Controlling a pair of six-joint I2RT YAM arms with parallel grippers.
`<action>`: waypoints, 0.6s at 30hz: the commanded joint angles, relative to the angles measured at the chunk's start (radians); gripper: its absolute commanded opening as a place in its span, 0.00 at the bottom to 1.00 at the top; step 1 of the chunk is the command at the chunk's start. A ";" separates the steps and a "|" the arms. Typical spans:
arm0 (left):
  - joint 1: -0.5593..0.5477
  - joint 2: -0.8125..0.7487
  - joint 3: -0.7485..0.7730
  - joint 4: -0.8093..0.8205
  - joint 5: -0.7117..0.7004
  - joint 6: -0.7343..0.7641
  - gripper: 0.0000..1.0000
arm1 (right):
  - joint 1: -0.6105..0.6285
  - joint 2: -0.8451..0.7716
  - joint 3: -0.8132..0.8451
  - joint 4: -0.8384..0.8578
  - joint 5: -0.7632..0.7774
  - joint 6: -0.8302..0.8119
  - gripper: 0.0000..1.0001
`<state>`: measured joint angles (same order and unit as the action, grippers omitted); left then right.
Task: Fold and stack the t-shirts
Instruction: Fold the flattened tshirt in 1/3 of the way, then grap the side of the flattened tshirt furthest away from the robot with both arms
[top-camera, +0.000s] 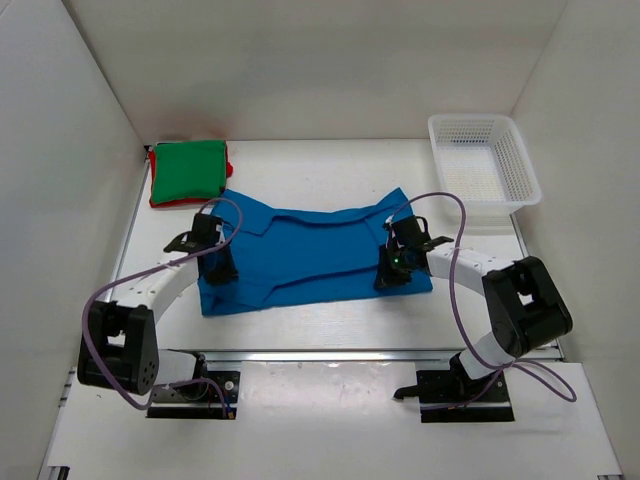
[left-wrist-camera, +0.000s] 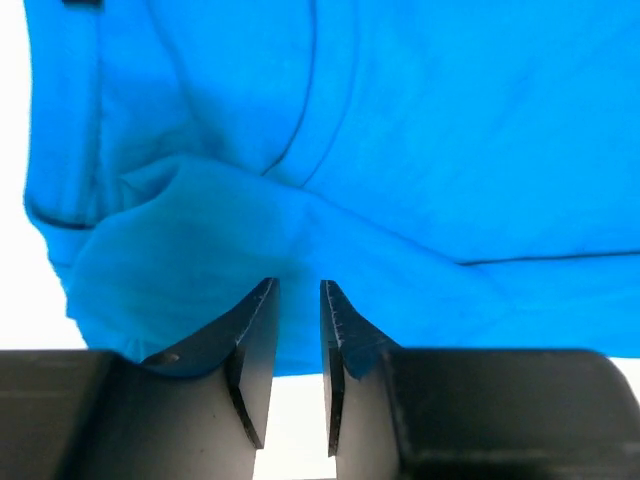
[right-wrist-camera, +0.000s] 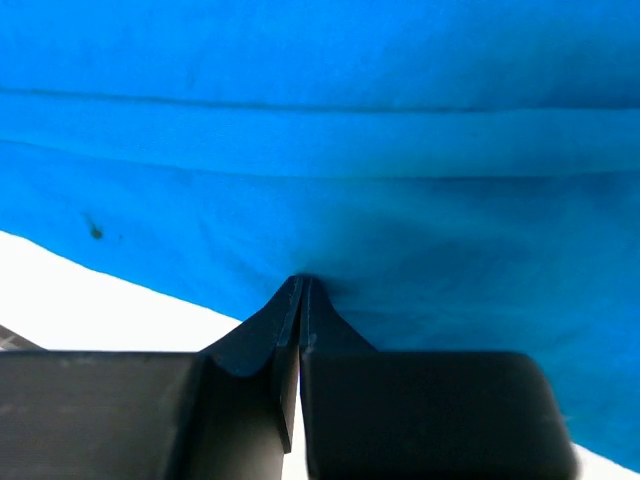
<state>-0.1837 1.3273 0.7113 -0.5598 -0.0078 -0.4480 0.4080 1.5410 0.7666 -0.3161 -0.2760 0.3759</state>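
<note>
**Item 1, blue shirt** (top-camera: 310, 255). It lies spread out in the middle of the table (top-camera: 330, 175), with its long axis running left to right between my two arms. The cloth is bright blue and soft, with a collar or placket line showing in the left wrist view. Long creases run along its length, and one flap is already doubled over along the near side. I see a small dark speck near the hem in the right wrist view.

**Item 2, right gripper** (right-wrist-camera: 301, 282). It sits at the shirt's right near edge. The jaws are pressed together on a pinch of blue cloth, which puckers up at the tips.

**Item 3, left gripper** (left-wrist-camera: 298, 287). It sits at the shirt's left near corner. The jaws stand apart with a narrow gap, and the tips are right at the hem. I cannot tell whether any cloth sits between them. The shirt lies ahead of the tips, away from me.

**Item 4, the relation that matters.** Each arm has its own end of the near edge, so neither has to reach across. I judge the next fold needs the far edge gripped before both ends are lifted together.

**Item 5, green shirt** (top-camera: 187, 170). It is folded at the far left corner, lying on a red shirt (top-camera: 153, 203) of which only an edge shows.

**Item 6, white basket** (top-camera: 432, 128). It is at the far right, well apart from the shirts.
</note>
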 joint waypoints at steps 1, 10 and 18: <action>0.027 -0.065 0.111 -0.041 0.043 0.025 0.34 | 0.009 -0.031 0.022 -0.086 0.004 -0.006 0.00; 0.101 -0.007 0.338 0.087 0.158 0.149 0.06 | -0.029 -0.154 0.201 -0.085 -0.006 -0.051 0.08; 0.147 0.349 0.600 0.087 0.030 0.226 0.51 | -0.080 -0.147 0.313 -0.078 0.003 -0.097 0.10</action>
<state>-0.0345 1.5799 1.2251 -0.4652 0.0921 -0.2806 0.3435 1.3972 1.0435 -0.4110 -0.2802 0.3138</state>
